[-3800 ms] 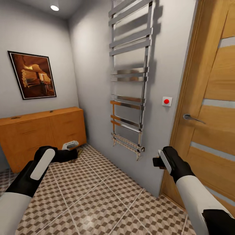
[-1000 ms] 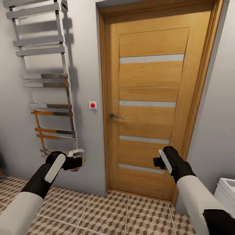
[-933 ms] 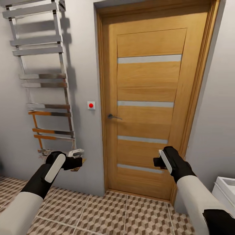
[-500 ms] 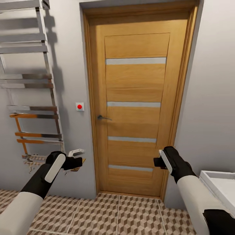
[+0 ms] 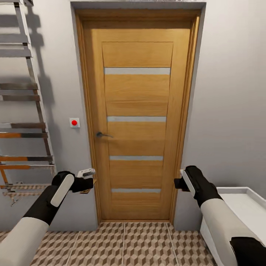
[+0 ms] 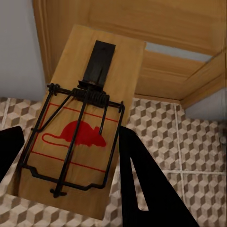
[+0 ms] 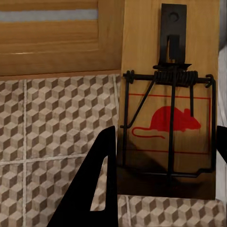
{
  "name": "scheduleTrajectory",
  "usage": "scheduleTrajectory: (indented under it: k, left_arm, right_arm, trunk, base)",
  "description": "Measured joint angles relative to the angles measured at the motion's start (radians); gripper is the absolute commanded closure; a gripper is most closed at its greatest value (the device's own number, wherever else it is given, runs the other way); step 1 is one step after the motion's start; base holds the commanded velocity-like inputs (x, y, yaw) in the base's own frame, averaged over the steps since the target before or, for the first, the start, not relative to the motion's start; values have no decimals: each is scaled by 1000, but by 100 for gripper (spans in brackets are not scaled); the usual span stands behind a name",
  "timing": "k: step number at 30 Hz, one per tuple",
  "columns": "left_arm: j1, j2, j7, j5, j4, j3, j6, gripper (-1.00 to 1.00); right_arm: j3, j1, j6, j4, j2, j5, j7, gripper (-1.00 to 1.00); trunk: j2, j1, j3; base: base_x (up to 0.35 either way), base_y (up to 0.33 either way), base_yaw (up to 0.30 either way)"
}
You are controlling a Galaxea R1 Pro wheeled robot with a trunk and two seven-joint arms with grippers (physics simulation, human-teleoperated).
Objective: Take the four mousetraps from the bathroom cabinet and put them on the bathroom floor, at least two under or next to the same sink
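Mousetraps [image 6: 80,137] [image 7: 168,109] sit clamped in both arms' jaws, long axes running forward along the fingers.

shut door [image 5: 136,122] blocks ahead; tiled floor [image 5: 125,245] lies open.

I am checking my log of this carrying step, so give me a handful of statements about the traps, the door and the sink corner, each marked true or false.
1. The left pincer holds a tan wooden mousetrap with a red mouse print. True.
2. The right pincer is empty. False: it holds a second tan wooden mousetrap.
3. The orange-brown wooden door with pale glass strips stands open. False: it is shut.
4. A white rectangular basin shows beside the robot's right arm. True.
5. The cube-patterned tile floor is plain grey. False: brown, beige and white.
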Motion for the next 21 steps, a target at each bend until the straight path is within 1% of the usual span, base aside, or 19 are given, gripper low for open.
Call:
scheduleTrajectory:
  k: [17, 21]
  left_arm:
    - [0, 0, 0, 0, 0, 0, 0, 100]
    - [0, -5, 0, 1, 0, -1, 0, 100]
  right_arm:
    - [0, 0, 0, 0, 0, -1, 0, 100]
    - [0, 0, 0, 0, 0, -1, 0, 100]
  trunk:
    - [0, 0, 11]
    - [0, 0, 13]
  base:
    - [0, 0, -237]
    - [0, 0, -237]
